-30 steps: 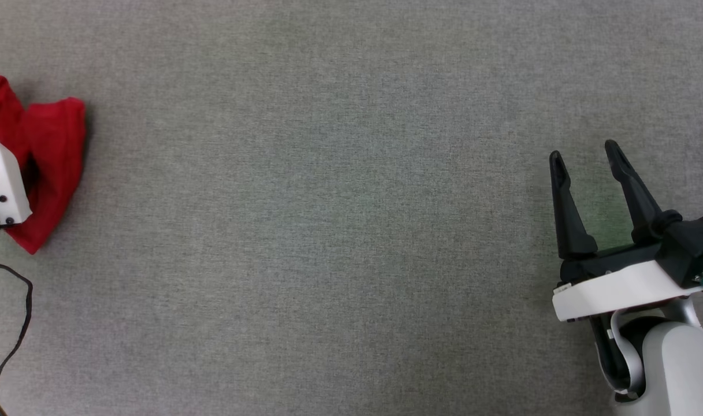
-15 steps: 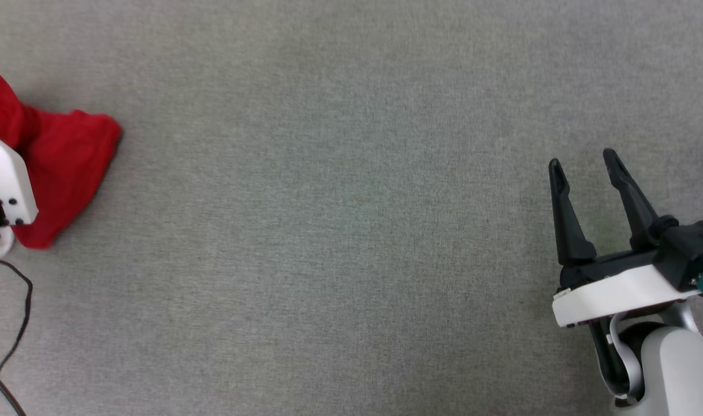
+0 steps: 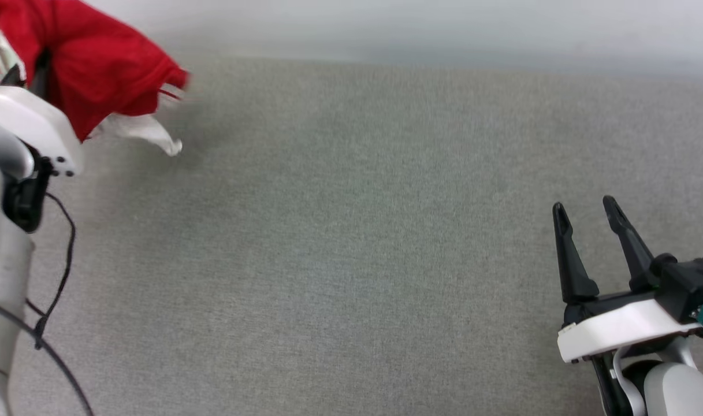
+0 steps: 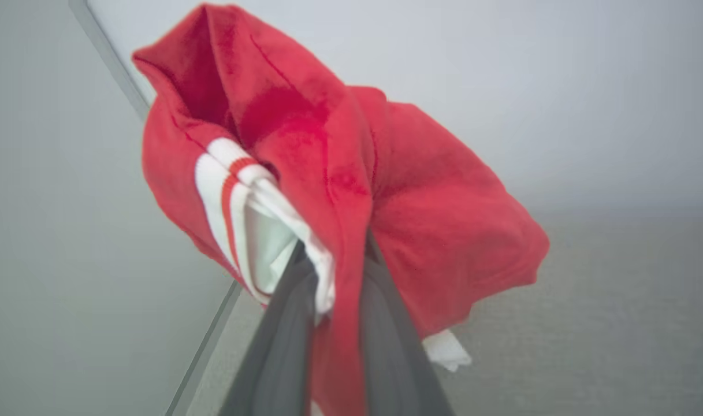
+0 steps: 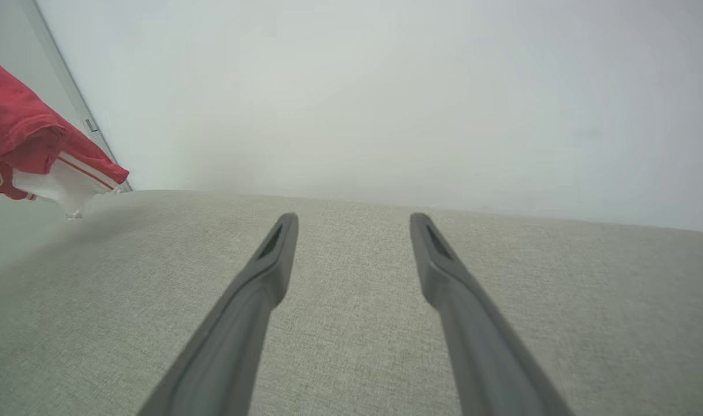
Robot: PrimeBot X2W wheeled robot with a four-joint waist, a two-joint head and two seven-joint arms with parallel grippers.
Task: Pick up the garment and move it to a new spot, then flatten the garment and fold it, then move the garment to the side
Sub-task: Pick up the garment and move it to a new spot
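Left gripper (image 4: 334, 260), bottom centre: clamped on bunched garment (image 4: 443, 202). Risk: shallow pinch, dangling cloth may slip free.

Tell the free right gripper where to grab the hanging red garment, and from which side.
Take the white sleeve dangling at the garment's lower right corner in the head view. It hangs loose, clear of the bunch pinched in the left gripper, so it probably offers a thin free edge. Bring the open right gripper in from the robot's right.
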